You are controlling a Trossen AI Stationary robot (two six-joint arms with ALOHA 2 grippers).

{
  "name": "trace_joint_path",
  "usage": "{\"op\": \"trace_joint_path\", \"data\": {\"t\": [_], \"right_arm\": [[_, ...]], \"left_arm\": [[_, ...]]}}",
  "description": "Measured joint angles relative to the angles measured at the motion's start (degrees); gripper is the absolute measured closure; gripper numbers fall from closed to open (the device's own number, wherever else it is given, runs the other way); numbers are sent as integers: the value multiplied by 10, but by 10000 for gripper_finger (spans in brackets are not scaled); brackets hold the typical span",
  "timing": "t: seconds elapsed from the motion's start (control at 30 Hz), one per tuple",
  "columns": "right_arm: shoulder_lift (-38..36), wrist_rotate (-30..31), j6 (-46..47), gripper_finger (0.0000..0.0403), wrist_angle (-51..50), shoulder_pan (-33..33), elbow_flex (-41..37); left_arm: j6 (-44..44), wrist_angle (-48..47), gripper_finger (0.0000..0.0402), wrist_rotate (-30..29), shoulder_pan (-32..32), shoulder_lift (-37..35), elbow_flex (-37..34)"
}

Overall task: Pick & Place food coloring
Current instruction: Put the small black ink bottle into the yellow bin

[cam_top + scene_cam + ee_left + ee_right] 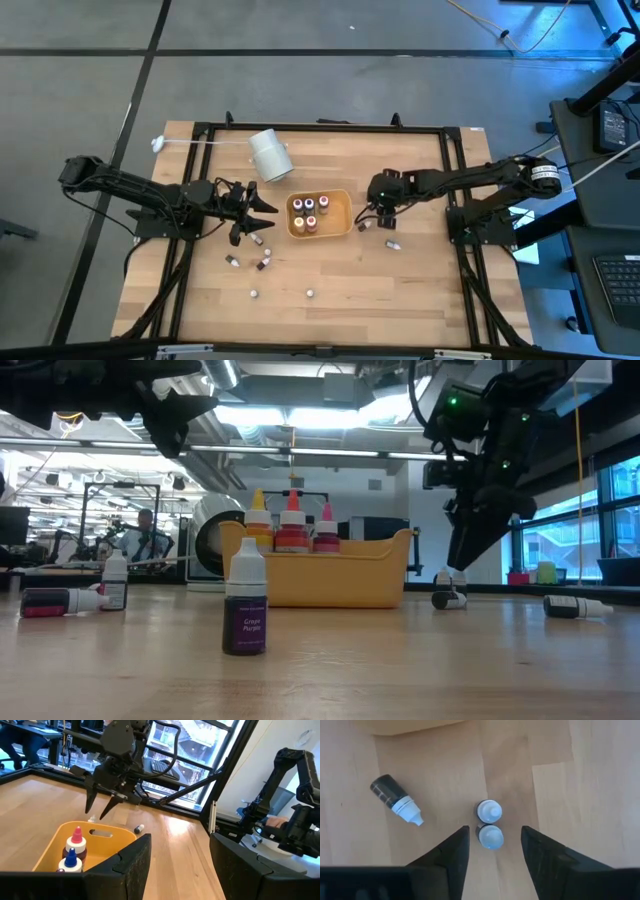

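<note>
The orange tray holds several upright food coloring bottles. Several more bottles lie or stand loose on the table, left of and in front of the tray. My right gripper is open and points down just right of the tray. It hangs above two upright bottles standing side by side, and its fingers touch neither. A dark bottle lies on its side close by. My left gripper is open and empty beside the tray's left end, and in the left wrist view it looks across the tray.
A large white cylinder lies on its side behind the tray's left end. One bottle lies right of my right gripper. A purple bottle stands near the front. The black frame borders the table.
</note>
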Motion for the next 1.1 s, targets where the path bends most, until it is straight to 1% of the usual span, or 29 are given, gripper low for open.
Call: {"op": "trace_joint_path", "data": {"t": [0.17, 0.7, 1.1], "right_arm": [[0, 0, -17, 236, 0, -1, 0], [0, -2, -28, 238, 0, -1, 0], [43, 1, -29, 238, 13, -1, 0]], "left_arm": [[0, 0, 205, 1, 0, 0, 0], [0, 0, 206, 1, 0, 0, 0], [0, 0, 205, 2, 0, 0, 0]]}}
